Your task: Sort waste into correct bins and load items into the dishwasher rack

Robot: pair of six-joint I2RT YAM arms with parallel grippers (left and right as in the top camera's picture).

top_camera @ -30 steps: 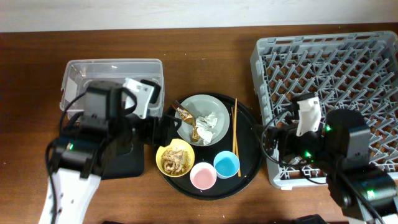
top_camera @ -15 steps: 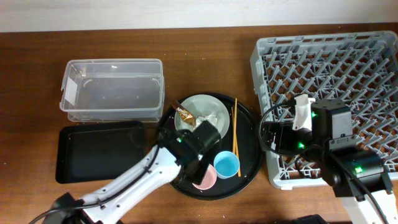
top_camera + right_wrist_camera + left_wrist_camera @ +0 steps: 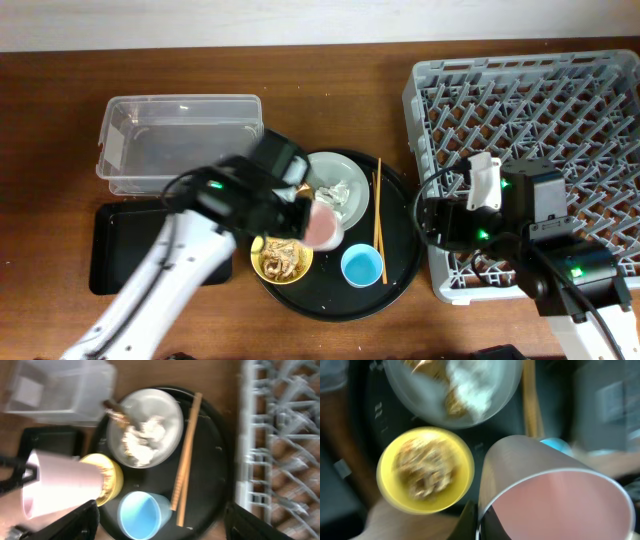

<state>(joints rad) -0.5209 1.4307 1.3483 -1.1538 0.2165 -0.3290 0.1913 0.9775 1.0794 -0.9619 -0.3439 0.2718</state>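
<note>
Nearest on the round tray (image 3: 400, 262), the blue cup (image 3: 362, 266) stood upright, with the yellow bowl (image 3: 271, 248) of brown scraps (image 3: 281, 263) to its left. Just beyond and between them, the left gripper (image 3: 306, 214) was clamped on the pink cup (image 3: 323, 229), holding it tilted on its side above the tray, its mouth partly over the bowl's right rim; the wrist view showed one dark finger (image 3: 469, 521) against the cup's wall. To the right, the right gripper (image 3: 434, 222) hung at the near left edge of the rack (image 3: 540, 120), its jaws wide apart and holding nothing, looking down on the tray. Far left, the black bin (image 3: 115, 240) lay on the table (image 3: 60, 100). Beyond the pink cup sat the plate (image 3: 352, 172), bearing the tissue (image 3: 339, 192), with the wrapper (image 3: 116, 413) at its far left rim. The chopsticks (image 3: 377, 213) lay side by side on the tray just right of the plate, running near to far. Farther left, the clear tub (image 3: 180, 160) stood beyond the black bin. The rack filled the far right.
</note>
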